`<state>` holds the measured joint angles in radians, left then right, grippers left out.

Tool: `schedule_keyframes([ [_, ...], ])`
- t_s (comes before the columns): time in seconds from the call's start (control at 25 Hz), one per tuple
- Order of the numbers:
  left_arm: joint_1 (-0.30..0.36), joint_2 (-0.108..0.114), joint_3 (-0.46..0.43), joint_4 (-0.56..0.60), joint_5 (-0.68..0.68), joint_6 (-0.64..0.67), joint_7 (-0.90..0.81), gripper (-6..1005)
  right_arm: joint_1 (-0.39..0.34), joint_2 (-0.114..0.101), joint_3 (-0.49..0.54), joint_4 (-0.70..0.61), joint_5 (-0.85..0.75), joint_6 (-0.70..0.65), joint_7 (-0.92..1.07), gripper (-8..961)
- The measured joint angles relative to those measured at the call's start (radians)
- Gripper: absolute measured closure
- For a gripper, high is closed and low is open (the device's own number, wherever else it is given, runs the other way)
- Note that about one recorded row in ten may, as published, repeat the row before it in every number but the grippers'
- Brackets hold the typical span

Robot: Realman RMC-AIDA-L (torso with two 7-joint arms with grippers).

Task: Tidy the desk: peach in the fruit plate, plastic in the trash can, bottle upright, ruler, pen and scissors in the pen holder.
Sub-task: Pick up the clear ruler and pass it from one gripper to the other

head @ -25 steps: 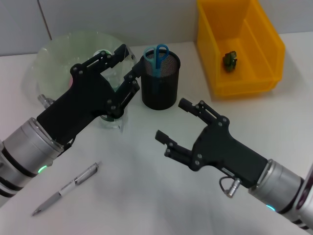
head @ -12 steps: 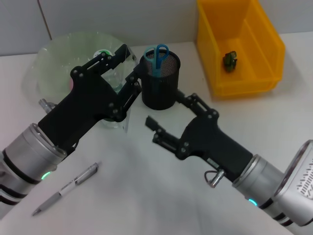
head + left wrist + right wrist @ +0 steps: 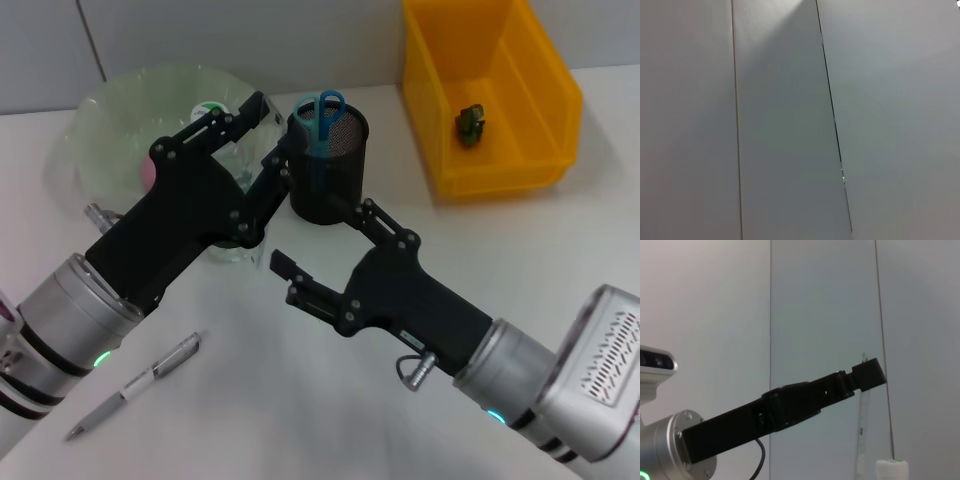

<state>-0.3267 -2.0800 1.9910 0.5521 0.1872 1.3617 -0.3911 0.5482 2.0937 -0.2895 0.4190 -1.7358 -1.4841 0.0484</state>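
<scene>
My left gripper [image 3: 268, 128] is shut on a clear ruler [image 3: 861, 440] and holds it upright above the clear bottle [image 3: 228, 245], which stands with its white cap [image 3: 210, 107] up. The cap also shows in the right wrist view [image 3: 891, 469]. My right gripper [image 3: 307, 235] is open and empty, just right of the bottle and in front of the black mesh pen holder [image 3: 335, 185]. Blue scissors [image 3: 320, 110] stand in the holder. A silver pen [image 3: 135, 385] lies on the table at the front left. The pink peach [image 3: 147, 170] lies in the clear fruit plate [image 3: 120, 110], mostly hidden by my left arm.
A yellow bin [image 3: 545, 100] stands at the back right with a green plastic scrap [image 3: 470, 122] inside. The left wrist view shows only a grey wall. The left arm's finger [image 3: 867, 375] shows in the right wrist view.
My right gripper has moved left and slightly forward, from the table's middle to close beside the bottle and my left gripper. My left gripper has barely shifted.
</scene>
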Motion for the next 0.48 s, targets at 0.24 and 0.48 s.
schedule_keyframes([
  [0.24, 0.000, 0.000, 0.019, -0.003, -0.030, -0.013, 0.021, 610, 0.021, 0.000, 0.016, 0.017, -0.032, 0.022, -0.001, 143],
  [0.48, 0.001, 0.000, 0.074, -0.004, -0.079, -0.022, 0.081, 610, 0.012, 0.000, 0.146, 0.066, -0.115, 0.100, -0.068, 143],
])
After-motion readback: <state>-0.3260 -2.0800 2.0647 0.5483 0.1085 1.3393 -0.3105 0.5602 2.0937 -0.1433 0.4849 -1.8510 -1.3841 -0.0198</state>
